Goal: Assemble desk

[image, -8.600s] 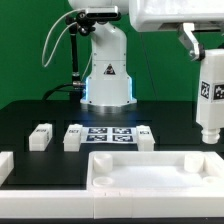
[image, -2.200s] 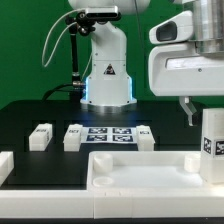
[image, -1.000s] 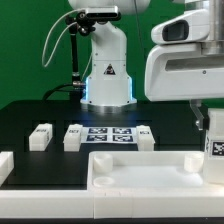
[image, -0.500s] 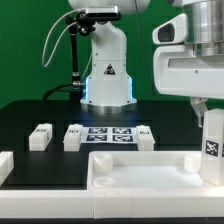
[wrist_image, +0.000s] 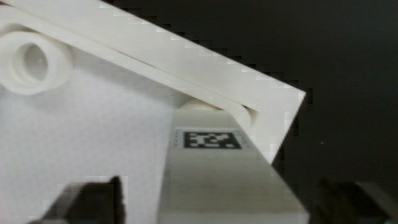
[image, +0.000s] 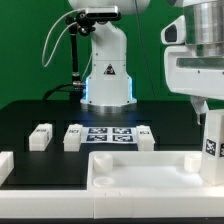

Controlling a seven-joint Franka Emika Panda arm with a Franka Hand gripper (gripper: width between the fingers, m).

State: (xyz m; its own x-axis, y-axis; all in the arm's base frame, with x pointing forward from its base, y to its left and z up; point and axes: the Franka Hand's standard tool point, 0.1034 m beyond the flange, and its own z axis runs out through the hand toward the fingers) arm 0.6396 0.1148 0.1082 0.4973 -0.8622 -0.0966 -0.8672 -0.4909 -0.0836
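On the exterior view, the desk panel (image: 150,175) lies on the black counter (image: 30,115), nearest the camera. An upright leg (image: 212,145) stands at the panel's corner on the exterior view's right, its tag facing the camera, and the pincer (image: 207,106) hangs just above it. Beyond the panel lie three more legs: the far leg (image: 40,136) alone, and the second leg (image: 73,137) and the third leg (image: 145,137) on either side of the marker board (image: 108,133).

On the wrist view, the pincer (wrist_image: 222,205) stands wide. Its dark fingers (wrist_image: 98,200) are on either side of the upright leg (wrist_image: 222,165), and a dark gap shows beside one of them. A round socket (wrist_image: 27,65) sits in the desk panel (wrist_image: 196,70).
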